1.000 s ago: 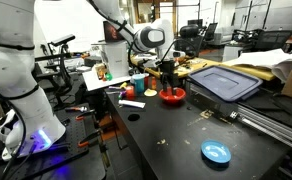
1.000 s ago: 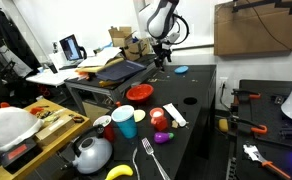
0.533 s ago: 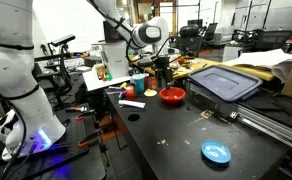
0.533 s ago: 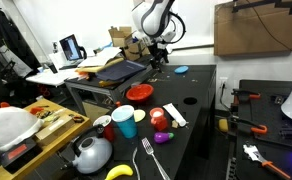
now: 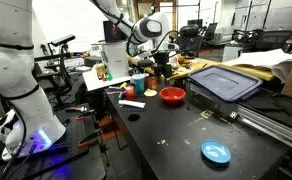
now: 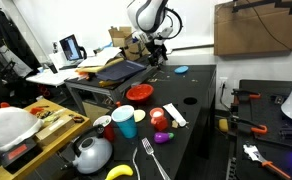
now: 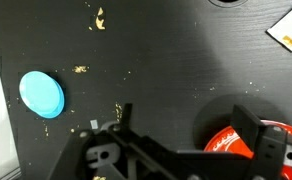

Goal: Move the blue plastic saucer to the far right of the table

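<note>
Room: cluttered lab or workshop; desks, chairs and screens crowd the back in both exterior views. A laptop (image 6: 71, 47) sits open on a side desk and a big cardboard box (image 6: 248, 28) stands high at one side.
Table: the table (image 5: 176, 140) has a black matte top that is mostly bare in the middle. A metal rail (image 5: 276, 128) runs along one edge. In the wrist view the top shows a few pale specks (image 7: 98, 17).
Bench: a wooden-topped bench (image 6: 46, 118) stands just beside the table, loaded with clutter.
Arm: a white arm (image 5: 144, 28) reaches in from above, with its wrist over the bare middle of the table.
Bin lid: a grey-blue bin lid (image 5: 224, 82) lies flat on yellowish material, near the red bowl.
Table clutter: a kettle (image 6: 91, 153), blue cup (image 6: 124, 121), fork (image 6: 151, 160) and banana (image 6: 119, 172) are bunched at one end.
Gripper: the gripper (image 5: 158, 68) hangs above the table close to the red bowl. In the wrist view its fingers (image 7: 124, 115) are spread wide with nothing between them.
Red bowl: the red bowl (image 5: 172, 95) sits upright on the table. In the wrist view it is partly hidden behind one finger.
Blue plastic saucer: the blue plastic saucer (image 5: 216, 152) lies flat on bare tabletop near the rail. It is well apart from the red bowl and the gripper and touches nothing. It also shows at the left of the wrist view (image 7: 42, 94).
Tube: a white tube (image 7: 286, 30) lies at the frame corner in the wrist view.
</note>
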Controlling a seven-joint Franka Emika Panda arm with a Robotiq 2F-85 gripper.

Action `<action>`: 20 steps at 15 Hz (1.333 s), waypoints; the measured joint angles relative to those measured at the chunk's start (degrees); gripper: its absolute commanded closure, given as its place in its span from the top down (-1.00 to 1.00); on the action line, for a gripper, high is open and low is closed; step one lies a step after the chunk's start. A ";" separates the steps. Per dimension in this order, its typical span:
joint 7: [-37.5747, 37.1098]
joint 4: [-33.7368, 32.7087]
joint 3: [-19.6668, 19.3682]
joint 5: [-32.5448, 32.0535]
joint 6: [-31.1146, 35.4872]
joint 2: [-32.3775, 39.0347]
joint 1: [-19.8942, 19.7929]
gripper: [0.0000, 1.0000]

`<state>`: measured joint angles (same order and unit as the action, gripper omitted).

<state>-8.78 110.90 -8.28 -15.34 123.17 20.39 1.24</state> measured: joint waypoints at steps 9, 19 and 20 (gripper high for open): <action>-0.05 -2.14 1.88 -0.09 -5.01 -0.97 0.59 1.00; -2.24 -2.25 2.97 -2.68 -9.76 -3.35 1.90 1.00; -2.32 -2.25 3.08 -2.68 -10.18 -3.81 1.90 1.00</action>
<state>-11.10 108.65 -5.20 -18.03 112.99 16.58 3.14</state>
